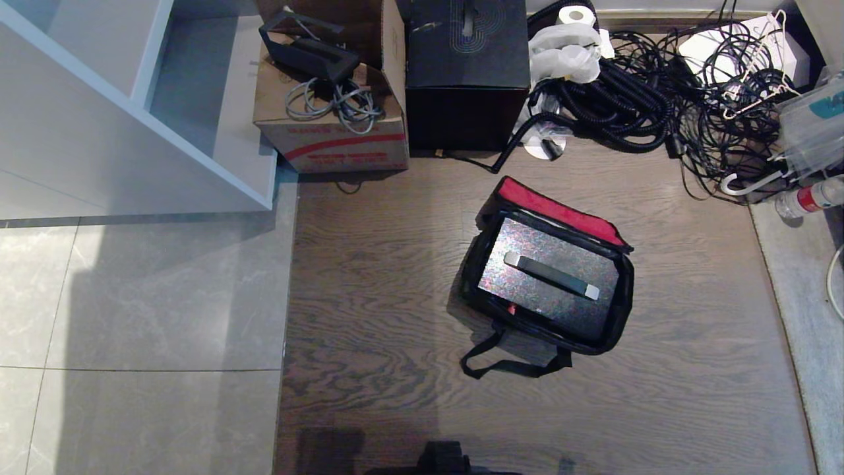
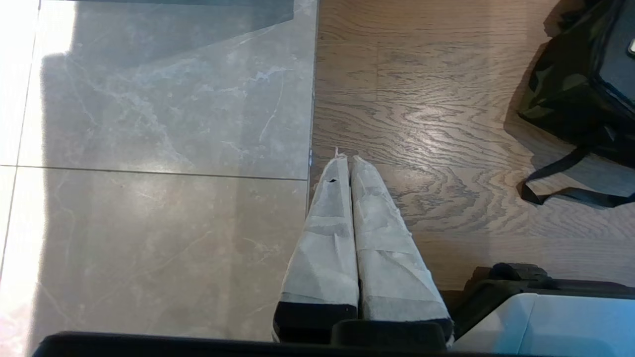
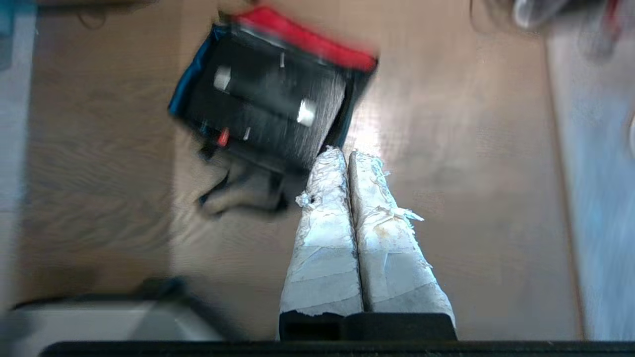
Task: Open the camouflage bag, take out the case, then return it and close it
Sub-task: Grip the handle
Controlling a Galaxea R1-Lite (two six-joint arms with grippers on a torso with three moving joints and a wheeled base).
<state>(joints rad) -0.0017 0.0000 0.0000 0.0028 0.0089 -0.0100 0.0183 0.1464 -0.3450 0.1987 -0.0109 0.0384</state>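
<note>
The camouflage bag point(image 1: 625, 290) stands open on the wood floor, its red-edged lid point(image 1: 560, 211) folded back. Inside sits the black speckled case point(image 1: 527, 264), top up, with its bar handle point(image 1: 551, 275) showing white ends. Neither gripper shows in the head view. My right gripper point(image 3: 347, 154) hangs shut and empty above the floor beside the bag point(image 3: 357, 106), with the case point(image 3: 263, 114) just past its tips. Off to the bag's left, my left gripper point(image 2: 347, 159) is shut and empty over the seam between tile and wood; the bag point(image 2: 570, 94) is at that view's edge.
A cardboard box point(image 1: 333, 125) with cables and a tall black box point(image 1: 467, 72) stand behind the bag. Tangled black cables point(image 1: 659, 92), a bottle point(image 1: 808, 198) and plastic bags fill the far right. A white shelf unit point(image 1: 132, 112) stands at the left. The bag's strap point(image 1: 508, 366) trails forward.
</note>
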